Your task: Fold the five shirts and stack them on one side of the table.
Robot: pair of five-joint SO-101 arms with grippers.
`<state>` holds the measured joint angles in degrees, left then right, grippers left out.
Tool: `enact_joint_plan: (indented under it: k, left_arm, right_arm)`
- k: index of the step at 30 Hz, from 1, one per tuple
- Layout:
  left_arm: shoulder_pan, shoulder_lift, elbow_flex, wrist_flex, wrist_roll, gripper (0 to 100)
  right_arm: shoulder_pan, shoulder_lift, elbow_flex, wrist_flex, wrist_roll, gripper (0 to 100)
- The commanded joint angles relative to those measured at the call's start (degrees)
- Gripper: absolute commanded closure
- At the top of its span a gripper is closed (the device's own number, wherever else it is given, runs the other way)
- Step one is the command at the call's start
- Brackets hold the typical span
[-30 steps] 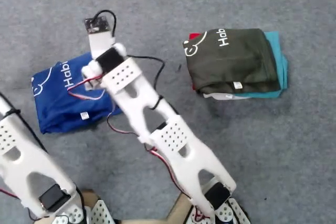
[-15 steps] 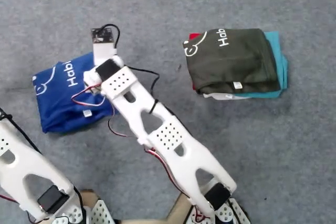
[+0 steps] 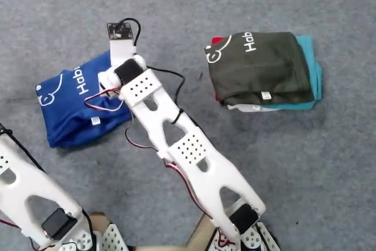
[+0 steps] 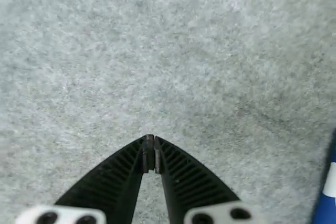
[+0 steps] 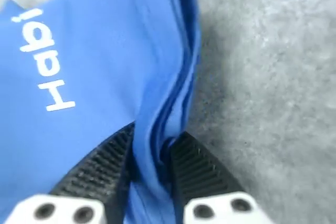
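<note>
Your right pincer (image 5: 152, 165) is clenched on the folded edge of the blue shirt (image 5: 89, 66). The layered fold runs up between its two ribbed fingers (image 5: 100, 171). The shirt's white lettering lies on one side of them and the grey bench (image 5: 273, 77) on the other.

From above, the blue shirt (image 3: 70, 107) lies folded on the bench (image 3: 329, 163), and that arm's wrist sits over the shirt's edge nearest the stack. The stack is well apart from this pincer, on the side away from the blue shirt. It has an olive shirt (image 3: 258, 66) on top. A teal shirt (image 3: 314, 72), a white shirt (image 3: 252, 108) and a red shirt (image 3: 217, 41) peek out beneath it.

Your left pincer (image 4: 150, 153) is clenched on nothing, its tips touching above the grey bench. A sliver of the blue shirt (image 4: 328, 192) lies off to one side of it.
</note>
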<state>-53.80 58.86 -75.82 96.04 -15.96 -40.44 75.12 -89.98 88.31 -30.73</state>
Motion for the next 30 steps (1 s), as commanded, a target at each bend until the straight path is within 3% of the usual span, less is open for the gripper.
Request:
enact_joint_plan:
  k: [1, 5, 16, 24, 30]
  left_arm:
    - [-0.8, -1.4, -2.8, -0.6, -0.3, 97]
    - [-0.7, -1.4, -2.8, -0.4, -0.3, 97]
    - [-0.8, -1.4, -2.8, -0.2, -0.2, 97]
    - [-0.8, -1.3, -4.7, 2.3, -0.2, 97]
    - [-0.1, -0.9, -9.5, 3.4, -0.2, 97]
  right_arm:
    - [1.8, -1.3, -5.8, 2.2, 0.1, 98.5]
    - [2.5, -4.8, -2.9, 3.8, -3.6, 98.5]
    - [7.3, -17.0, -3.6, 4.3, -3.4, 98.5]
    - [20.9, -22.3, 3.8, 8.5, -3.2, 98.5]
    - [34.5, -33.0, 11.0, 12.9, 3.4, 98.5]
